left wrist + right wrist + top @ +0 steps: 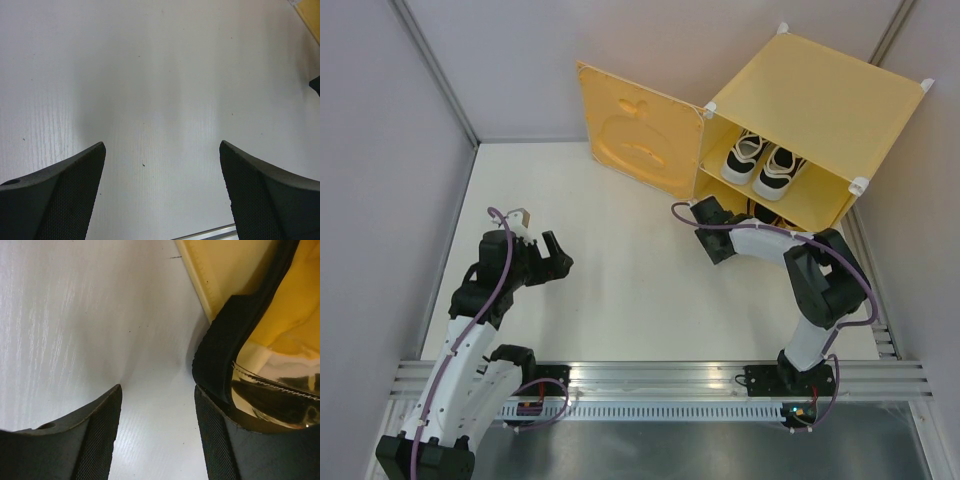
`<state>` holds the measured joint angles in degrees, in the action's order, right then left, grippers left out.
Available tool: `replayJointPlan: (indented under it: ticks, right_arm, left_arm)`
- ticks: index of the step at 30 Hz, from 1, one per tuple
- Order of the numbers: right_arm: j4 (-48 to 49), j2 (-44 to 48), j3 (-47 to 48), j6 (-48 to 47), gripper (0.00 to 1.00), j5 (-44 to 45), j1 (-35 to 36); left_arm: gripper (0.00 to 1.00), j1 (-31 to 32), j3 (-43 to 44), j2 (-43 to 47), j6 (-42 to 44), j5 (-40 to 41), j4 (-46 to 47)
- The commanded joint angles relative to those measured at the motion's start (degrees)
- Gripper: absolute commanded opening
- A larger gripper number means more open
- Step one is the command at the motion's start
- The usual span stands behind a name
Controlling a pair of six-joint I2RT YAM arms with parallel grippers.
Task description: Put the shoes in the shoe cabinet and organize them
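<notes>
The yellow-orange shoe cabinet stands at the back right with its smiling-face door swung open to the left. The two white sneakers sit side by side on its inner shelf. A gold loafer with a black sole lies in the lower compartment, just right of my right gripper's right finger; in the top view the loafers are mostly hidden. My right gripper is open at the cabinet's lower left corner, with only bare table between its fingers. My left gripper is open and empty over the table.
The cabinet's front edge runs along the right of the right wrist view. Grey walls enclose the white table. A metal rail runs along the near edge by the arm bases.
</notes>
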<state>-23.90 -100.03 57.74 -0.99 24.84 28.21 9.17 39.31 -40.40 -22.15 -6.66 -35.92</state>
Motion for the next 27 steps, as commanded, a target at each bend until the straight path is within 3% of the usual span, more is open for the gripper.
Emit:
replayJointPlan:
  ticks: [1,13,17,18,27]
  right_arm:
    - [-5.5,-4.2,0.2,-3.0,0.66,4.8,1.5]
    - [-4.5,-0.7,-2.8,-1.6,0.62,15.2,1.5]
    - [-3.1,0.4,-3.0,-1.7,0.45,20.2,1.7]
    - [-2.6,0.9,-3.0,-1.7,0.35,20.3,1.8]
    - [1.5,-2.5,-3.1,-2.4,0.25,25.3,1.7]
  left_arm:
    - [0.97,0.0,-0.1,0.1,0.0,-1.0,0.9]
    - [0.97,0.0,-0.1,0.1,0.1,-1.3,0.9]
    - [0.97,0.0,-0.1,0.1,0.2,-1.3,0.9]
    - [0.97,0.0,-0.2,0.1,0.2,-1.3,0.9]
    - [0.97,0.0,-0.1,0.1,0.2,-1.2,0.9]
